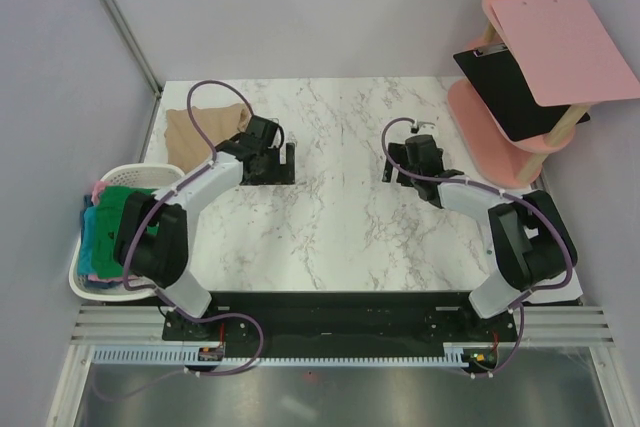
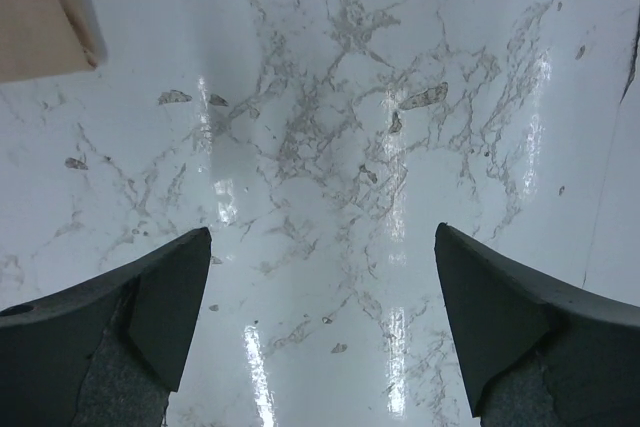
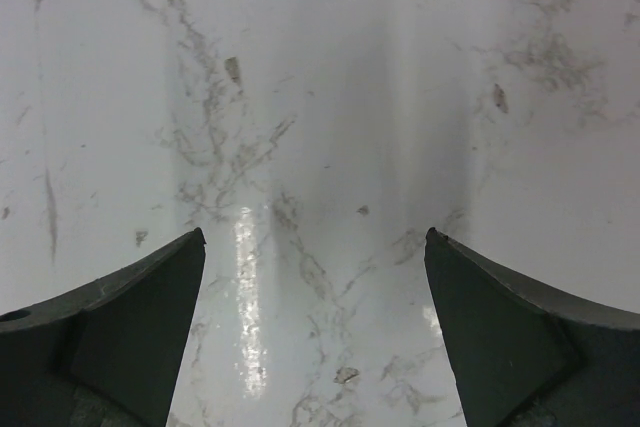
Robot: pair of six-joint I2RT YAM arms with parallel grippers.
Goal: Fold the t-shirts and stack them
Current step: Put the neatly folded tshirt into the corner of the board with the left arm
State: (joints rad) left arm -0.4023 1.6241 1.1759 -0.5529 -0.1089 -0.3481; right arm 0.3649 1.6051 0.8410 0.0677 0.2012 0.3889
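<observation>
Since the tan t-shirt (image 1: 200, 132) lies folded aside, the left gripper (image 2: 320, 237) and right gripper (image 3: 315, 237) hang spread wide and empty, free for another

A folded t-shirt (image 1: 200, 135) lay at the upper-left corner of the table (image 1: 340, 237). Left of the table, a basket (image 1: 135, 173) held a heap of t-shirts (image 1: 108, 227). At upper right, a clipboard (image 1: 565, 47) lay atop a stand (image 1: 470, 107).
</observation>
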